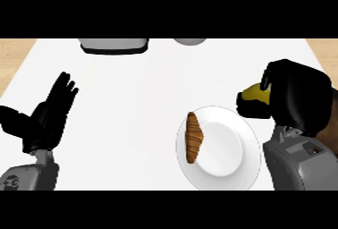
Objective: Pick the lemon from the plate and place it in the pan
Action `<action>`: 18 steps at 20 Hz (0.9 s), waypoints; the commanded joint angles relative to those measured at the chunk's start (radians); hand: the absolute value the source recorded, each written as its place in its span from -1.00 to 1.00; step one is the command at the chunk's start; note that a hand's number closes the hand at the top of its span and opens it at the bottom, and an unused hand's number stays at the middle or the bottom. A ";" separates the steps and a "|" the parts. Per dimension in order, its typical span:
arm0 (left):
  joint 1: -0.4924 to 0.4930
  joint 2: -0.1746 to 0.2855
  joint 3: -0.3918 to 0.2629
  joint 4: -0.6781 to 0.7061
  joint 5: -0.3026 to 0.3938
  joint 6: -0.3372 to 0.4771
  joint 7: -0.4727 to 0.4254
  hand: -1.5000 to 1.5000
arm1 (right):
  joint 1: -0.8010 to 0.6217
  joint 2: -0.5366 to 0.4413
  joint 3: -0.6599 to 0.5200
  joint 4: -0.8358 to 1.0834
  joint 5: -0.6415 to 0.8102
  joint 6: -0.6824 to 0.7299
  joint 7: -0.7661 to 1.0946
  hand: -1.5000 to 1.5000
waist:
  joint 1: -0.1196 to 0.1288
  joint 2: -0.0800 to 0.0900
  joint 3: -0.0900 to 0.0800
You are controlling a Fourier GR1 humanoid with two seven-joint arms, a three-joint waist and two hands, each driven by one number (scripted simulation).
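Lemon [253, 92]: yellow, clamped in the right hand [297, 96] — only its left face shows between the curled black fingers and thumb.
Lemon against plate: just beyond the rim of the white plate [228, 172] at about 1 o'clock, not over its middle.
Right hand: fingers curled round the fruit, which sits at 9 o'clock of the palm.
Step in hand: by my judgement the carry to the pan; the pick looks done.
Pan [113, 45]: brown, partly cut off at the view's right edge, just right of the right hand and partly hidden behind it.
How to do it well: travel to the right, high enough to pass the pan's wall. Open the fingers only once the lemon is low over the pan's inside — a round fruit would likely roll.
Croissant [193, 137]: on the plate's left half, lying 12 to 6; leave it alone.
Left hand [46, 118]: open, fingers up, resting at the view's 9 o'clock.
Grey object [190, 41]: at 12 o'clock, cut off; cannot tell what it is.
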 commanded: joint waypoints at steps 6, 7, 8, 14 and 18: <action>-0.043 -0.027 -0.004 0.041 -0.026 0.025 -0.001 0.00 | 0.021 -0.137 -0.264 -0.008 -0.134 -0.100 -0.091 1.00 | -0.001 0.003 0.001; 0.039 -0.004 -0.006 -0.081 -0.009 0.006 0.054 0.00 | 0.093 -0.180 -0.308 -0.054 -0.168 -0.113 -0.141 1.00 | 0.002 0.000 0.001; 0.003 0.002 0.015 -0.019 0.007 -0.013 0.020 0.00 | 0.121 -0.182 -0.345 0.043 -0.176 -0.220 -0.174 1.00 | 0.002 0.004 0.001; -0.037 -0.021 -0.001 -0.005 -0.028 0.022 0.026 0.00 | 0.154 -0.296 -0.538 0.191 -0.328 -0.341 -0.345 1.00 | 0.000 0.004 0.001; -0.019 0.008 0.033 0.039 0.015 -0.043 -0.008 0.00 | 0.122 -0.361 -0.586 0.440 -0.392 -0.458 -0.502 1.00 | 0.009 0.006 0.001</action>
